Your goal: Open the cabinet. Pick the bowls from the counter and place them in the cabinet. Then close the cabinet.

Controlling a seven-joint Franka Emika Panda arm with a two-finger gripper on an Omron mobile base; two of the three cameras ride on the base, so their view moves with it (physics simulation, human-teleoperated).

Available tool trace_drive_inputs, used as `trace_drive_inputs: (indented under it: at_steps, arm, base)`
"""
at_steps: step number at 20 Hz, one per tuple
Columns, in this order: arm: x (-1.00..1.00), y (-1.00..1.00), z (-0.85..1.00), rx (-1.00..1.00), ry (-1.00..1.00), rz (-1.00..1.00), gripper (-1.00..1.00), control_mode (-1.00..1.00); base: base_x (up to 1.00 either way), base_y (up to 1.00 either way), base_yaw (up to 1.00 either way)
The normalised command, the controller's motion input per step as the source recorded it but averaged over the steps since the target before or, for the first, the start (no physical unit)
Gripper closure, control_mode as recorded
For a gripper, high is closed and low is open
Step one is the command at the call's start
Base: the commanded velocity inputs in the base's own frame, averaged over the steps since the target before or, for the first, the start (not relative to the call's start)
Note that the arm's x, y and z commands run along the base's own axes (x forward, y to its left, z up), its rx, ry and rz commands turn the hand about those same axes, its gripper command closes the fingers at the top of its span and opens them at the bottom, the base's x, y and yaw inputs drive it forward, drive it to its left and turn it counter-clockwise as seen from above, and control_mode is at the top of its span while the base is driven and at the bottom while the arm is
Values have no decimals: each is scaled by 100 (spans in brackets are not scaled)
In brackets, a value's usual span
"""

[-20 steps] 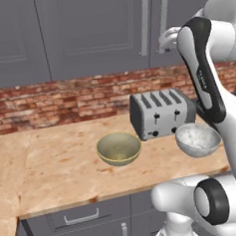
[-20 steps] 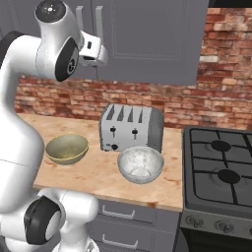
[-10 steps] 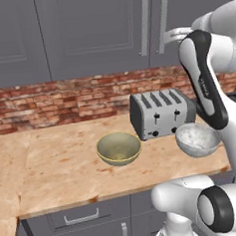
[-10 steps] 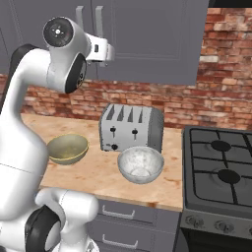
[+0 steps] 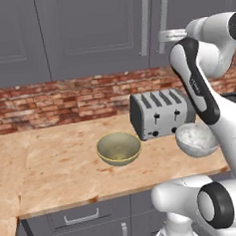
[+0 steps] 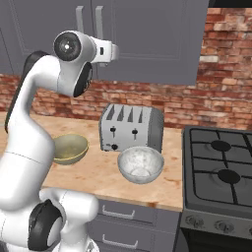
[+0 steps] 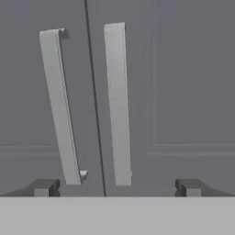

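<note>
The cabinet [image 5: 99,31] [image 6: 147,39] [image 7: 183,92] above the counter has both dark grey doors shut. Its left handle [image 7: 59,105] and right handle [image 7: 118,103] stand close in front of the hand. My gripper [image 5: 162,36] [image 6: 116,52] [image 7: 117,188] is open and holds nothing, level with the lower ends of the handles and pointing at them. Whether it touches them I cannot tell. The olive-tan bowl [image 5: 118,148] [image 6: 69,148] rests on the counter [image 5: 58,164] [image 6: 172,182] left of the toaster. The white marbled bowl [image 5: 196,139] [image 6: 141,164] lies in front of the toaster.
A silver toaster [image 5: 159,113] [image 6: 130,128] stands against the brick wall [image 5: 64,99]. A gas stove [image 6: 221,167] adjoins the counter on the right. Grey drawer fronts [image 5: 82,217] run under the counter's edge.
The arm's upper joints have dropped lower, and the hand has shifted a little along the cabinet front. Jaws stay open. Bowls and toaster have not moved.
</note>
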Motion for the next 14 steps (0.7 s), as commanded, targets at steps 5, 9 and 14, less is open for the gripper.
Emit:
trace_drive_inputs:
  at_steps: [5, 9, 14]
  arm:
    - [47, 0, 8, 0, 0, 0, -100, -100]
    - [39, 0, 4, 0, 0, 0, -100, -100]
    - [39, 0, 0, 0, 0, 0, -100, -100]
  base:
    - [0, 0, 0]
    - [0, 0, 0]
    - [0, 0, 0]
